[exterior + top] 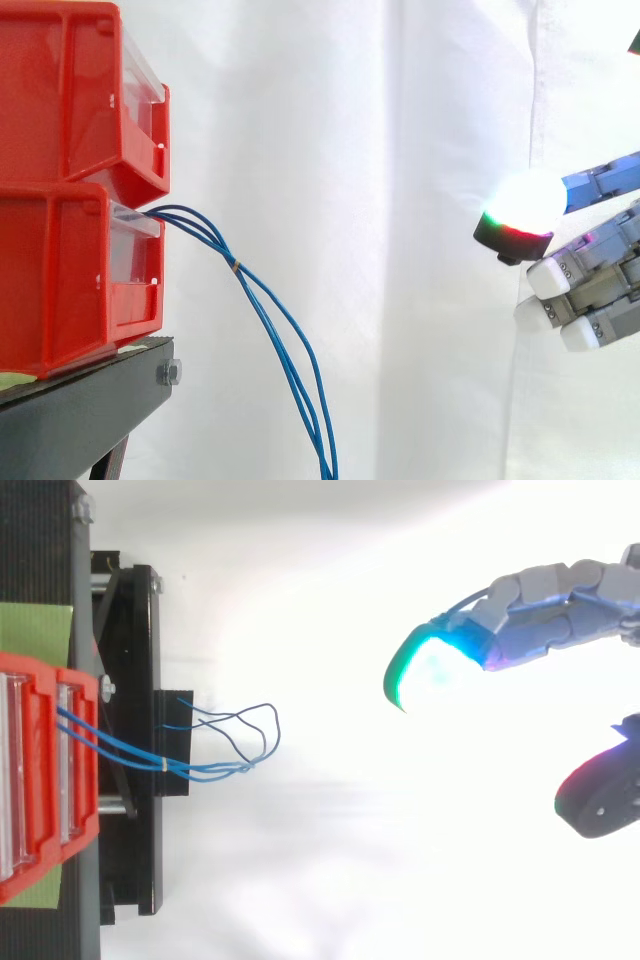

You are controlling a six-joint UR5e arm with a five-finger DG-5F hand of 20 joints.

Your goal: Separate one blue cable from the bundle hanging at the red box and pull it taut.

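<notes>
Several thin blue cables (270,310) come out of the lower red bin (60,270) and hang down as a bundle, bound by a small band near the top. From above, the blue cables (215,765) spread into loose ends past the stand. My hand (600,270) is at the right, well away from the cables, at about the height of the lower bin. Its fingers (545,615) reach out relaxed toward the bins, with a glowing pad (520,215) in front. The thumb (600,795) stands apart from them. Nothing is between them.
Two red bins are stacked, the upper red bin (70,90) above the lower, on a black stand (90,400) at the left. A white curtain (400,150) hangs behind. Open space lies between the cables and my hand.
</notes>
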